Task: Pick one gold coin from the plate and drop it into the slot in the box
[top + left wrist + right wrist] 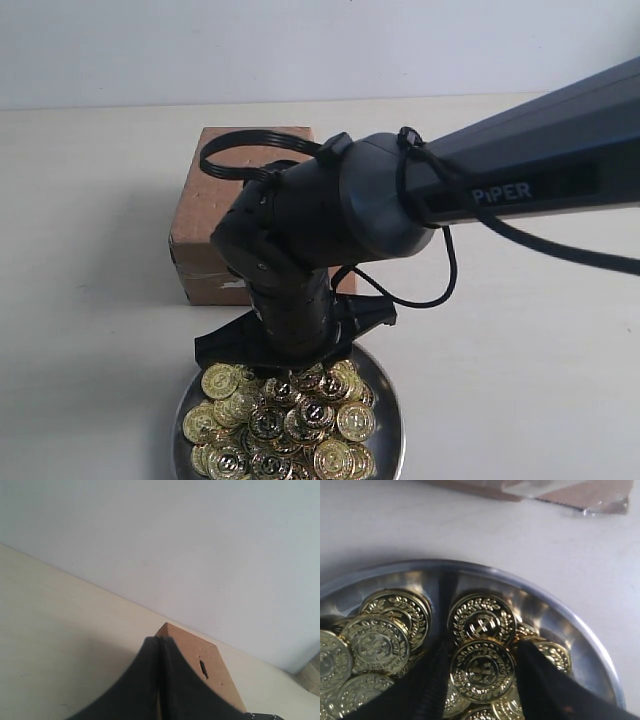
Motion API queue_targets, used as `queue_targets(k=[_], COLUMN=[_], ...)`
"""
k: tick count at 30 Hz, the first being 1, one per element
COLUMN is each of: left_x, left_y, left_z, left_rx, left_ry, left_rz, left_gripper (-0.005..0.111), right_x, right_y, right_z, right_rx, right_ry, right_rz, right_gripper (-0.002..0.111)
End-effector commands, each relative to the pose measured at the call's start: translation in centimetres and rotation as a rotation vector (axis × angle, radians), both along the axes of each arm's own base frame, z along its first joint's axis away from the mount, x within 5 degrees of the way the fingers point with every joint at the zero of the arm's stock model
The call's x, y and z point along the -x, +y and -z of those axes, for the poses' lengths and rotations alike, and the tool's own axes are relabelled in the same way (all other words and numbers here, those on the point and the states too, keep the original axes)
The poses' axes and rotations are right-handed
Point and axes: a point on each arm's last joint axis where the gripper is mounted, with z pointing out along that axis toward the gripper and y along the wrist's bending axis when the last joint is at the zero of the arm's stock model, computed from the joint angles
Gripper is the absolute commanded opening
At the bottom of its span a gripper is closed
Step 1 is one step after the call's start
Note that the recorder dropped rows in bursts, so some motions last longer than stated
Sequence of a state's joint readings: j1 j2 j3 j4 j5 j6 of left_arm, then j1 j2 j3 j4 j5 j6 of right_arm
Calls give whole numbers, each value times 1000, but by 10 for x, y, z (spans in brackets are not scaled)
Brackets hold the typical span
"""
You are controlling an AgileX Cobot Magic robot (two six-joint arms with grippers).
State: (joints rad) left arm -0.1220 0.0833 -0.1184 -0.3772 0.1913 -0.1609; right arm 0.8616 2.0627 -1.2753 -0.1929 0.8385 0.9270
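Observation:
The silver plate [392, 420] at the front holds a heap of gold coins [290, 425]. My right gripper [292, 372] reaches down into it. In the right wrist view the right gripper [484, 652] is closed, its dark fingers [540, 680] gripping either side of one flat gold coin [482, 669] atop the pile, inside the plate's rim [580, 630]. Behind the plate stands the brown cardboard box [205, 215], its top partly hidden by the arm. The left wrist view shows the box [220, 680] with its dark slot [203, 668], and my left gripper [159, 640] shut with nothing in it.
The right arm [520, 170] stretches across from the right over the box. Some tape [580, 495] is stuck at the box's base near the plate. A pale tabletop [520, 350] lies all around, with a white wall [300, 40] behind.

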Motion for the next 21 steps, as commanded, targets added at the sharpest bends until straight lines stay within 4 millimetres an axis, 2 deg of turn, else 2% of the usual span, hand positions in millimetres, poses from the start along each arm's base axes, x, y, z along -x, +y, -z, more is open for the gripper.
queue_targets(k=[1, 12, 21], left_x=[1, 1, 1], left_y=[0, 0, 0], left_z=[-3, -3, -3], left_rx=[-9, -9, -9], left_ry=[-18, -18, -18], left_rz=[6, 6, 6], left_gripper=[0, 0, 0], right_x=[-2, -3, 8], right_y=[-2, -4, 2], right_z=[-5, -32, -45], right_rx=[0, -36, -126], right_ry=[-23, -81, -6], right_rz=[-11, -42, -130], right_gripper=[34, 34, 34])
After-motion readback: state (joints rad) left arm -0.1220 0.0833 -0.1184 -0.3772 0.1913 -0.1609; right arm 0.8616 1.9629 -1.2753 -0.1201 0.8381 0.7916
